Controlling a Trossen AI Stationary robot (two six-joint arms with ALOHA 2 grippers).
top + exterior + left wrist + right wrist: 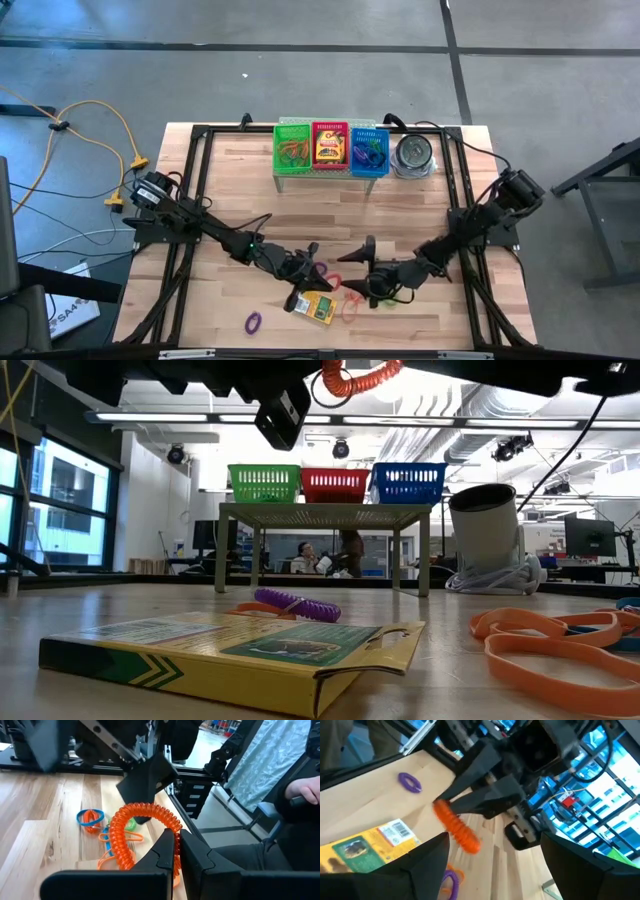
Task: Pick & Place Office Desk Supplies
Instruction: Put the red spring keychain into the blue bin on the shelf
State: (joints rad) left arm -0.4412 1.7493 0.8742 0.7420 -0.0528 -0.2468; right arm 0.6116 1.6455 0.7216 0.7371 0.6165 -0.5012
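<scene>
**Gripping an orange coil above the bench's near edge**

Clamping a springy orange coil band (142,827) between closed fingers, the left gripper (313,268) hangs over the near middle of the bench (240,180). The coil loops out past the fingertips. Opposite it, the right gripper (358,283) sits close by with its fingers spread wide and nothing between them.

A yellow-and-green crayon box (320,307) lies flat near the bench's near edge, just below both grippers. A purple coil band (253,321) lies by the same edge, toward the left corner. Orange bands (545,645) lie loose beside the box on its right, with a blue band (90,816) and a scrap of green near them.

Along the far edge stands a small raised rack (320,515) carrying three mesh baskets: green (293,147), red (329,147) and blue (369,150). The green one holds orange bands, the red one another crayon box, the blue one dark bands. A round metal tin (413,154) stands just right of the rack.
</scene>
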